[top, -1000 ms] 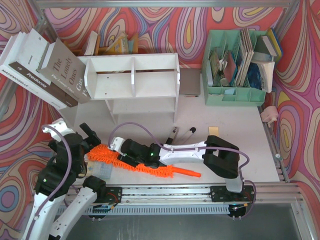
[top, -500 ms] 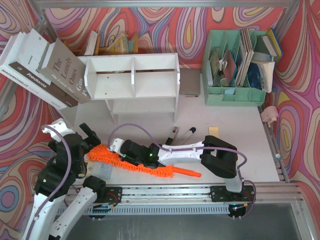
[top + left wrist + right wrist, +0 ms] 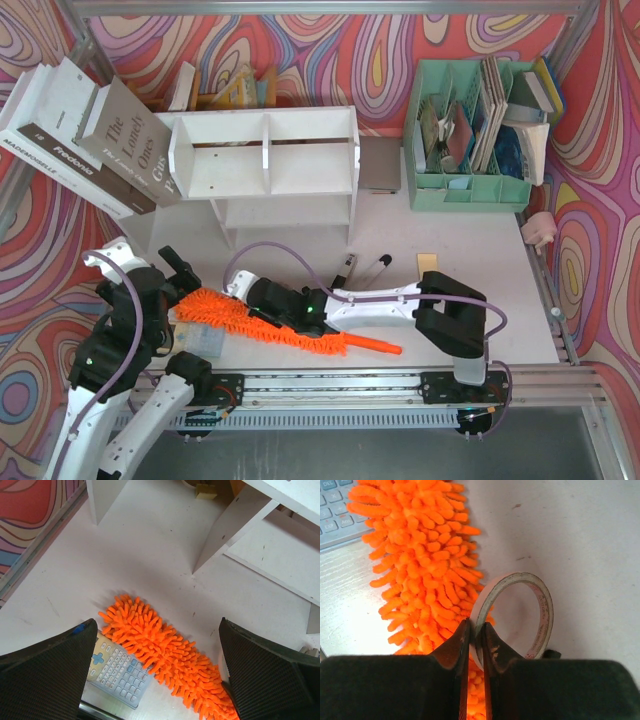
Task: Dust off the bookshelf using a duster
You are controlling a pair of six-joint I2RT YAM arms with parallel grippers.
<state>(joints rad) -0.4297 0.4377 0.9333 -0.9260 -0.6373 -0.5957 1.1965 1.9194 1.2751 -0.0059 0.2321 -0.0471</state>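
Overhead and wrist close-ups share the duster (image 3: 205,310).

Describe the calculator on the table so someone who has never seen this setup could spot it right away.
From the white bookshelf at the back of the table, come toward the near edge to the orange duster. Against its fluffy left end lies the calculator: a flat pale grey-blue slab with rows of keys, unlike the thin dark pens further right.

The duster (image 3: 420,570) is fluffy orange cloth, its handle (image 3: 375,346) smooth plastic. The tape roll (image 3: 545,612) against the duster looks smooth, faintly glossy. The table (image 3: 150,555) is matt, scuffed; the bookshelf (image 3: 310,165) painted wood.
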